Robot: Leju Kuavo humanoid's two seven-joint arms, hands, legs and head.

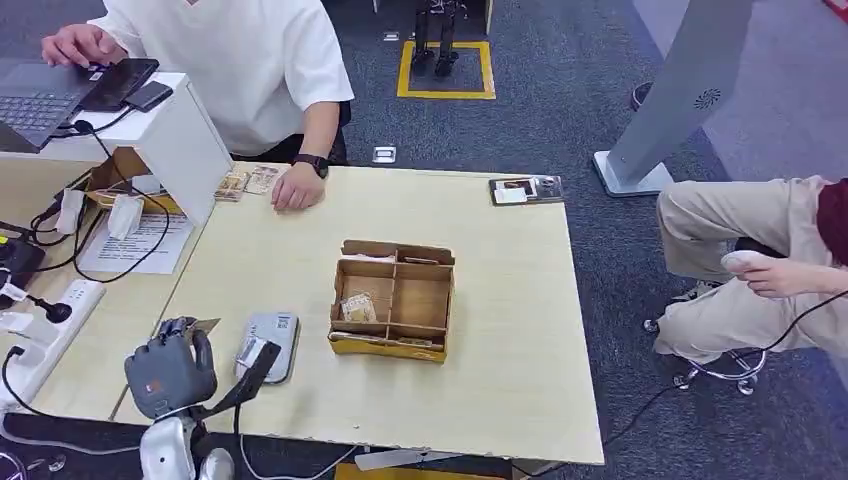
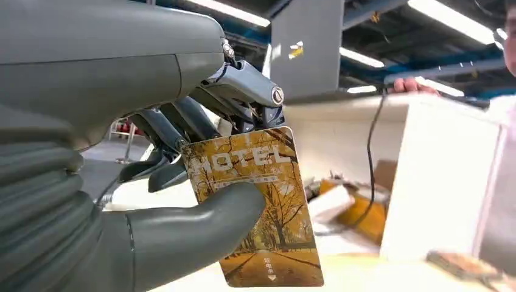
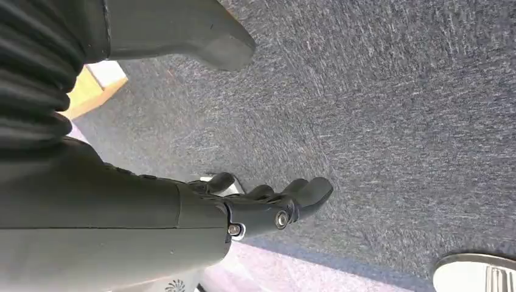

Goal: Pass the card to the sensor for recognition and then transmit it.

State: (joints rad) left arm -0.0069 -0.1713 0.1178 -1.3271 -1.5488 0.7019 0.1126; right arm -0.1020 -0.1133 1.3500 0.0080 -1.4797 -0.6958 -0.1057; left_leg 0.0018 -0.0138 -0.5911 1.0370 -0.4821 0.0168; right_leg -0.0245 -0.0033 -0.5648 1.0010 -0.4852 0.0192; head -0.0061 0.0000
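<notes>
My left hand [image 1: 170, 370] is raised over the table's front left corner and pinches a yellow hotel card [image 2: 258, 207] between the thumb [image 2: 201, 228] and the darker fingers [image 2: 243, 91]. From the head view the card [image 1: 205, 325] shows as a thin edge above the hand. The grey card sensor [image 1: 268, 345] lies flat on the table just right of the hand. My right hand [image 3: 261, 204] hangs over grey carpet with its fingers apart and nothing in them.
A cardboard divider box [image 1: 393, 298] with a card inside sits mid-table. A person in white sits across; their hand [image 1: 297, 187] rests by loose cards [image 1: 245, 181]. A white stand [image 1: 180, 140], laptop and cables fill the left. Another person sits at right.
</notes>
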